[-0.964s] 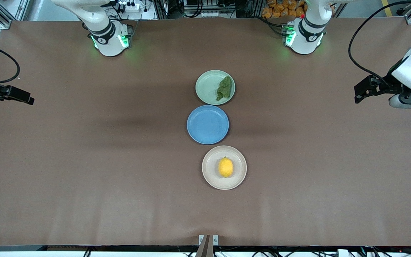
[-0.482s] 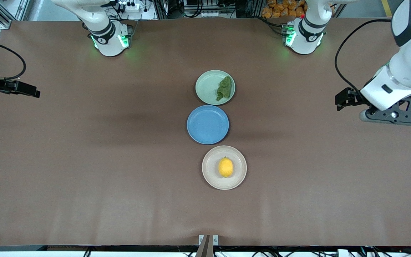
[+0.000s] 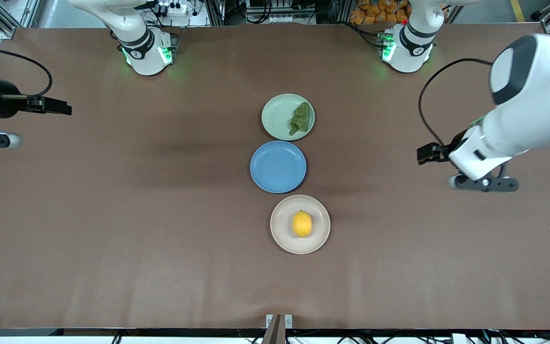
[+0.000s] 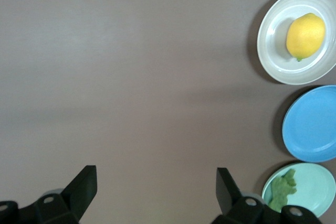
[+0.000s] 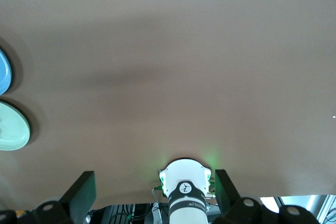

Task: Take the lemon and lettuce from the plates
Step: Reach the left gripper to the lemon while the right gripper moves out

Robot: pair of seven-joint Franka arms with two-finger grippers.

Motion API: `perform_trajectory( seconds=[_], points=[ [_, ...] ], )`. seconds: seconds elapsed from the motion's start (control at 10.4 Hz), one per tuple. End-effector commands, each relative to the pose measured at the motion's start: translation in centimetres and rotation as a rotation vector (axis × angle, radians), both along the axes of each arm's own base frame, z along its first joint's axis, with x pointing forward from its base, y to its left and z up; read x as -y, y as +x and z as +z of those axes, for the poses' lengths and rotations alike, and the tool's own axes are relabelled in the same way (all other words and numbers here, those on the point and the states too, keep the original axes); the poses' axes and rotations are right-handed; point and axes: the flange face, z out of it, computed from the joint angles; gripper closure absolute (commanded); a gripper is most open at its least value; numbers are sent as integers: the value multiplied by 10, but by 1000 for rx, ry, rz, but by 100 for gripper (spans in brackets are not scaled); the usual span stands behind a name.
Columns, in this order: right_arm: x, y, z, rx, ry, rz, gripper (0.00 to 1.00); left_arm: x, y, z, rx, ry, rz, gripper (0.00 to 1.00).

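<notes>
Lying in the middle of the beige plate (image 3: 300, 224), the lemon (image 3: 302, 224) is untouched; this plate sits just nearer the front camera than the blue plate (image 3: 278, 166), which serves as the centre of a row of three. Just farther from the camera than the blue plate is the green plate (image 3: 280, 114), with the lettuce (image 3: 300, 118) resting on the part of its rim toward the left arm's end of the table.

The left gripper (image 4: 156, 192) hangs over bare table (image 3: 112, 215), well apart from the blue plate toward the left arm's end; its fingers are spread wide and hold nothing. The right gripper (image 5: 155, 192) hovers over bare table well apart from the blue plate toward the right arm's end, its fingers likewise spread wide and empty, with the right arm's base (image 5: 185, 186) in sight between them.
</notes>
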Motion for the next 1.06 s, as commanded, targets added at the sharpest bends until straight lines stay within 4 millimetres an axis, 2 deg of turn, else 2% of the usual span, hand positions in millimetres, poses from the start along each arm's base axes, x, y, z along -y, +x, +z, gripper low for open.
perform_trajectory(
  seconds=[0.0, 0.19, 0.39, 0.58, 0.68, 0.87, 0.96],
  points=[
    [-28, -9, 2, -23, 28, -22, 0, 47, 6, -31, -1, -6, 81, 0],
    [-68, -14, -2, -41, -8, -74, 0, 60, 12, -51, 5, -8, 142, 0],
    [-105, -17, -2, -30, -45, -110, 0, 99, 23, -79, 47, -28, 257, 0],
    [-117, -16, -2, -22, -28, -159, 0, 145, 32, -112, 84, -53, 413, 0],
    [-121, -16, -2, -19, -26, -185, 0, 156, 34, -127, 98, -65, 439, 0],
    [-143, -18, -5, 0, -43, -212, 0, 169, 39, -143, 142, -104, 497, 0],
    [-162, -21, -8, 14, -51, -216, 0, 178, 42, -155, 171, -133, 530, 0]
  ],
)
